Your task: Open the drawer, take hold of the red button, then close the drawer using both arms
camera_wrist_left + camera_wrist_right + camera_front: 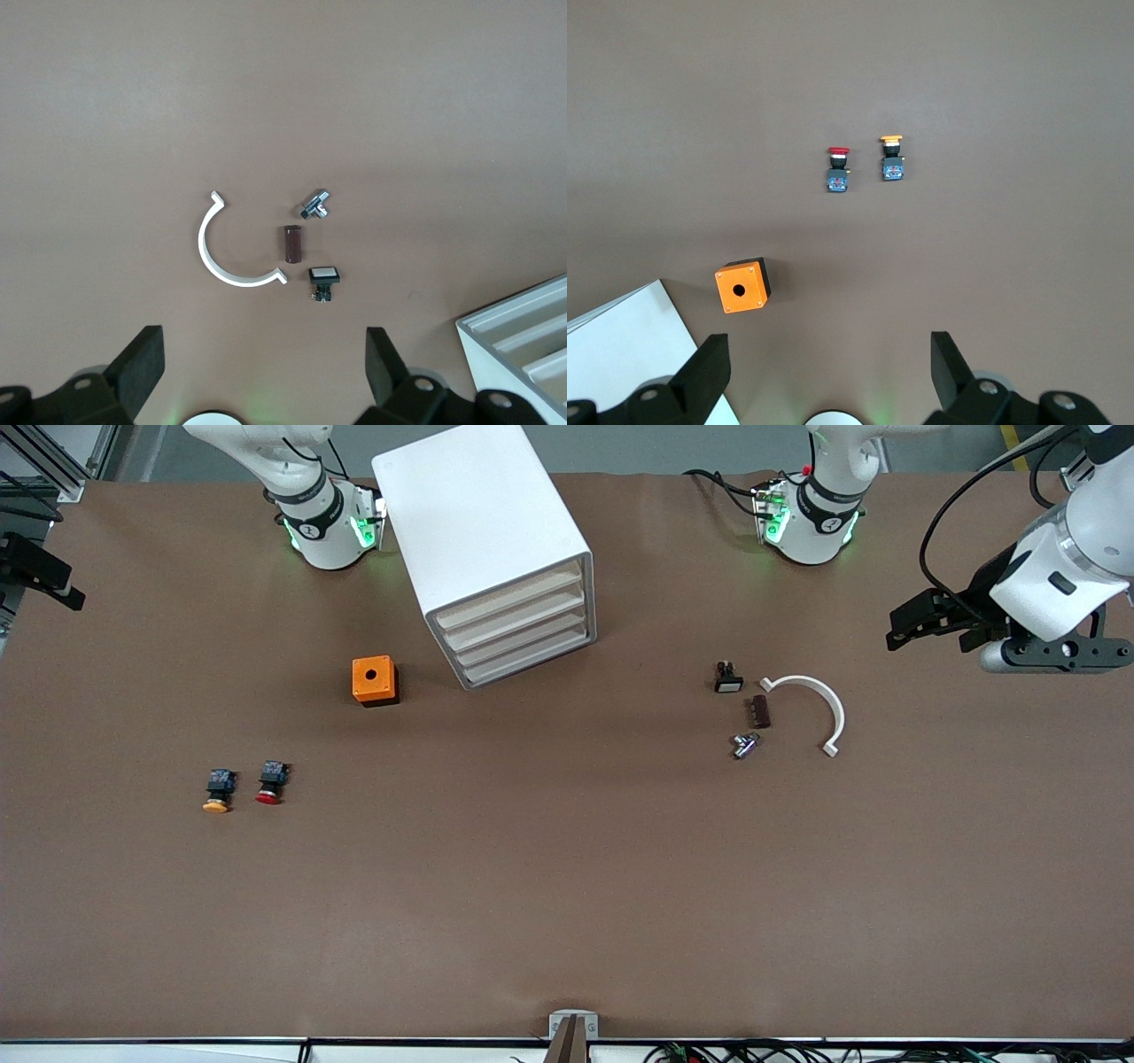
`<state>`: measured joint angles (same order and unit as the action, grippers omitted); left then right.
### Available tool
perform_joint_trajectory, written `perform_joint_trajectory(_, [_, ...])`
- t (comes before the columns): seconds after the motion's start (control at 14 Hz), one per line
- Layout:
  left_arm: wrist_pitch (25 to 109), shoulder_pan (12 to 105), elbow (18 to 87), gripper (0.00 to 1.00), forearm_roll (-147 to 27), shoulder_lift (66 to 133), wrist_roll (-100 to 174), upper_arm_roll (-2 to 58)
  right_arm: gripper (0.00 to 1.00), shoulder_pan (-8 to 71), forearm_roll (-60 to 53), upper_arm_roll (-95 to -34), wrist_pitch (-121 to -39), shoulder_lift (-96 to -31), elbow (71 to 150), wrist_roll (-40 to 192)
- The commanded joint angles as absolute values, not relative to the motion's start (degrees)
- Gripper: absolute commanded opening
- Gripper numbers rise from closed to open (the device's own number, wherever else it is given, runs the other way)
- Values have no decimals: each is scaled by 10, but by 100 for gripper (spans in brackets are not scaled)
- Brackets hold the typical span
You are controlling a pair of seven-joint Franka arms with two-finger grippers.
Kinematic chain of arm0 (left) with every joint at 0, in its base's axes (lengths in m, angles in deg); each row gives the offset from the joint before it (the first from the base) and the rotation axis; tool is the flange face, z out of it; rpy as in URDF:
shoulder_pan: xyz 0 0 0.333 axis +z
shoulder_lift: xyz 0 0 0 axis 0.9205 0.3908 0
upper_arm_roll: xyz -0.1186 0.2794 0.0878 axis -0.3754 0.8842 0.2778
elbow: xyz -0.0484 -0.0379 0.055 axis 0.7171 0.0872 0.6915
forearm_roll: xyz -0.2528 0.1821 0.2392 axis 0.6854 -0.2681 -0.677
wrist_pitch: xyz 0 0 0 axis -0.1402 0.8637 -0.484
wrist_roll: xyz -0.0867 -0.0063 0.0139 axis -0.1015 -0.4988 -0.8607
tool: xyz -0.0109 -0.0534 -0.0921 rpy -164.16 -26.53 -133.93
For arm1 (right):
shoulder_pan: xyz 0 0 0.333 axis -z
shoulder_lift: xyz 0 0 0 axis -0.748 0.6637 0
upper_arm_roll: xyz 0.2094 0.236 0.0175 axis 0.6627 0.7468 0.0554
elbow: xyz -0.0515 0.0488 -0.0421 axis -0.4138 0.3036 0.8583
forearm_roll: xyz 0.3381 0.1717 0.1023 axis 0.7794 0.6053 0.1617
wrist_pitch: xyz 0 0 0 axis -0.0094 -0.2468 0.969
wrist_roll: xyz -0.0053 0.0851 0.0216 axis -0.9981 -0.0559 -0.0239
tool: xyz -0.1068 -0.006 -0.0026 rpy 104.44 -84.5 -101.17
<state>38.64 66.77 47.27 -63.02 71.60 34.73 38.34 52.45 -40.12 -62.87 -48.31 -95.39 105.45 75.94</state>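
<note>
With all four cabinet [483,522] drawers [523,633] shut at upper centre, red button [269,783] lying lower left beside yellow one [217,791], left gripper [264,376] and right gripper [829,372] both spread empty: nothing done yet.

The left wrist view's edge cuts off the cabinet [523,341], showing only one corner with parts of three drawer fronts. In the right wrist view only a white corner of it [629,350] shows. The front view's edge cuts off the right arm [35,571]; its claw is partly in frame.
</note>
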Motion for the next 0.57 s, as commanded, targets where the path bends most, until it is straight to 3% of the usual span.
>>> perform_joint_trajectory(0.0, [405, 667, 494, 100, -653, 696, 358, 379, 100, 525, -394, -627, -497, -969, 1071, 768])
perform_joint_trajectory(0.5, [393, 681, 463, 100, -681, 693, 360, 387, 100, 522, -393, -625, -494, -967, 1064, 772])
